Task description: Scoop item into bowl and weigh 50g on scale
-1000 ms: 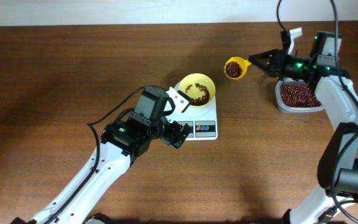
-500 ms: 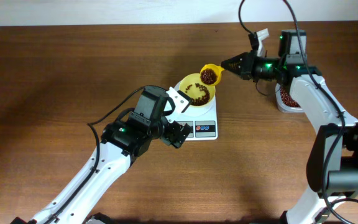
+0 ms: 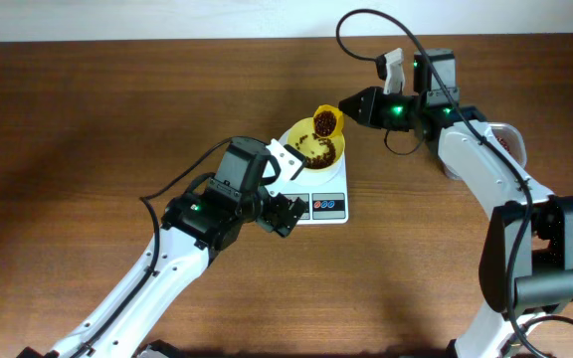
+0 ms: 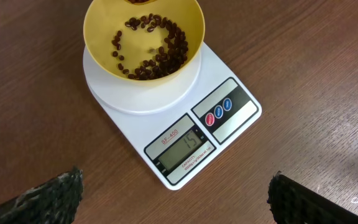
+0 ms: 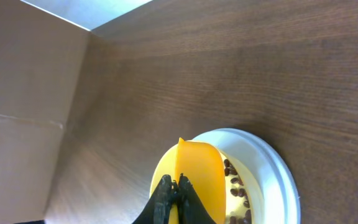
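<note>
The round pale-yellow plastic bowl [image 4: 99, 31] is sitting on the round platform of the flat white scale [image 4: 135, 102], and small dark reddish-brown beans [image 4: 160, 56] are lying loosely inside it, mostly along one side. The grey display [image 4: 185, 149] is showing 15. The right gripper [image 5: 174, 193] is clamping the handle of the yellow scoop [image 3: 325, 121], which is tilting over the far rim of the bowl with beans in it. The left gripper [image 3: 288, 191] is hovering near the front of the scale, its fingers wide apart and holding nothing. A clear tub [image 3: 505, 144] is standing on the brown wooden table [image 3: 88, 119], half hidden behind the right arm.
</note>
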Motion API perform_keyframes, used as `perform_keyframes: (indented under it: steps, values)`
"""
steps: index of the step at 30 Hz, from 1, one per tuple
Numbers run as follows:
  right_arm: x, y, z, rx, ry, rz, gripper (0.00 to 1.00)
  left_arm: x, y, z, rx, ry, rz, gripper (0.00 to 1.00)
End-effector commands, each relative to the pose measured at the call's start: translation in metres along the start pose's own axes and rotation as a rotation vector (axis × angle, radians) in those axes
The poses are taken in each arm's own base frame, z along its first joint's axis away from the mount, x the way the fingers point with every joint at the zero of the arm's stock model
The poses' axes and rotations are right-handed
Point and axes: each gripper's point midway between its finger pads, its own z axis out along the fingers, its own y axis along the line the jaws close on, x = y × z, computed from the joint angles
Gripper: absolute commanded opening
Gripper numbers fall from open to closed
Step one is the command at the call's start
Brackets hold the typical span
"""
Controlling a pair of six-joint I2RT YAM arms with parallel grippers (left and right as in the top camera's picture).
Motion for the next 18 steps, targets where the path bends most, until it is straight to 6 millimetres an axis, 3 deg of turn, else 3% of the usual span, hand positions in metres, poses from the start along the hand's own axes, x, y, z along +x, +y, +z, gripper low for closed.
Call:
perform_keyframes:
  steps: [1, 6, 11, 18]
  values:
    - [0.001, -0.002, 0.004, 0.016, -0.002, -0.081, 0.04, -0.005, -0.001, -0.006, 0.004, -0.024, -0.012, 0.99]
    - [0.008, 0.007, 0.010, 0.001, 0.016, -0.300, 0.04, -0.005, -0.001, -0.006, 0.004, -0.024, -0.012, 0.99]
    - [0.015, 0.016, 0.016, -0.016, 0.037, -0.386, 0.04, -0.005, -0.001, -0.006, 0.004, -0.024, -0.012, 0.99]
    - [0.032, 0.011, 0.016, -0.020, 0.101, -0.574, 0.04, -0.005, -0.001, -0.006, 0.004, -0.024, -0.012, 0.99]
